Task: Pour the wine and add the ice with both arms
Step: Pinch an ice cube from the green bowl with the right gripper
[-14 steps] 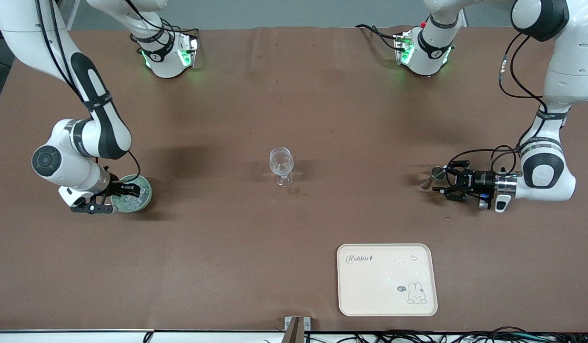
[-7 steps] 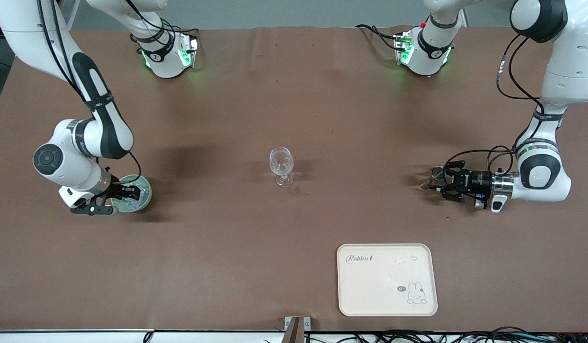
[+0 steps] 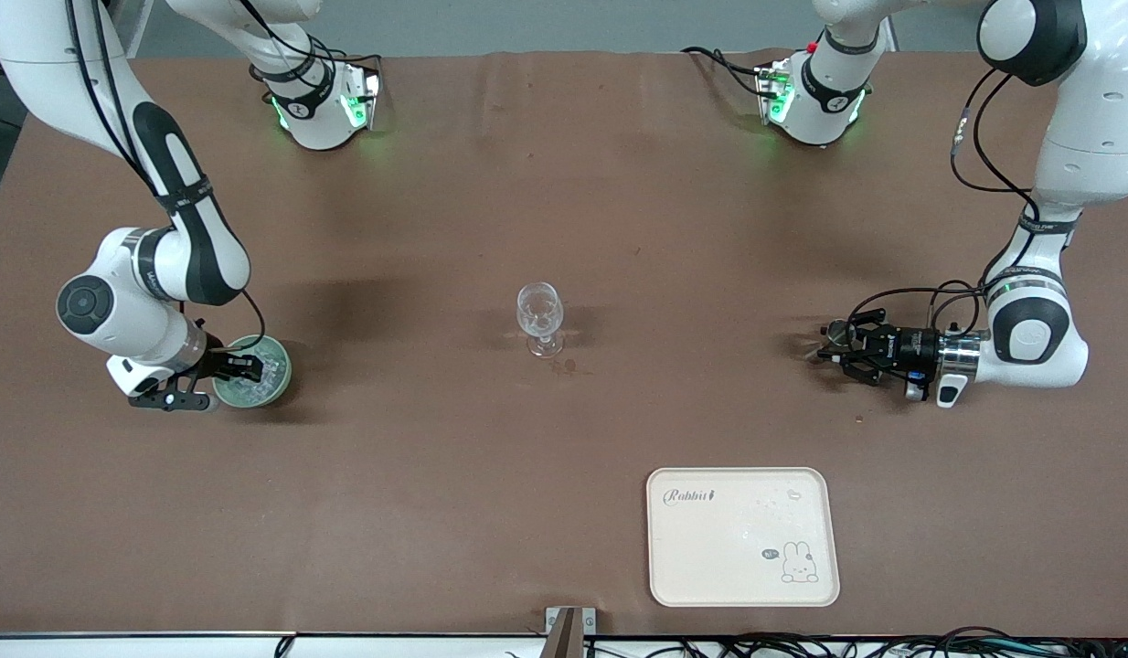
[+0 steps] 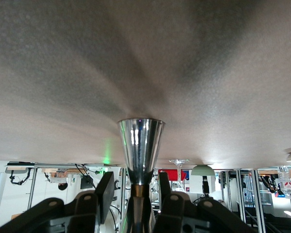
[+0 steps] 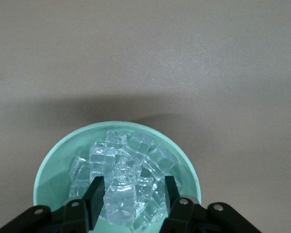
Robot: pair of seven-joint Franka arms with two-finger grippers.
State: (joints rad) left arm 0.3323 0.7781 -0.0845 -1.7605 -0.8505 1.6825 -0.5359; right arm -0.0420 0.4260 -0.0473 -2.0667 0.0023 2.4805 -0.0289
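At each end of the tabletop [image 3: 564,183], both pincers have narrowed: right pincer [image 5: 131,194] is closing over ice [image 5: 121,165] in its bowl [image 5: 48,170]; left pincer [image 4: 134,189] is closing around the steel jigger [image 4: 140,145], so lifting seems next.

A robotics lab: two white arms bolted to a brown-covered table [image 3: 436,475], cable bundles [image 3: 802,645] along its edge, metal racks [image 4: 242,187] and equipment in the background.

Table: brown-covered table [image 3: 436,475]
On it: stemmed glass [image 3: 539,318] (middle), green bowl [image 3: 276,382] of ice [image 5: 126,179], steel cup [image 4: 140,145], rabbit tray [image 3: 742,536] (nearest the front camera)
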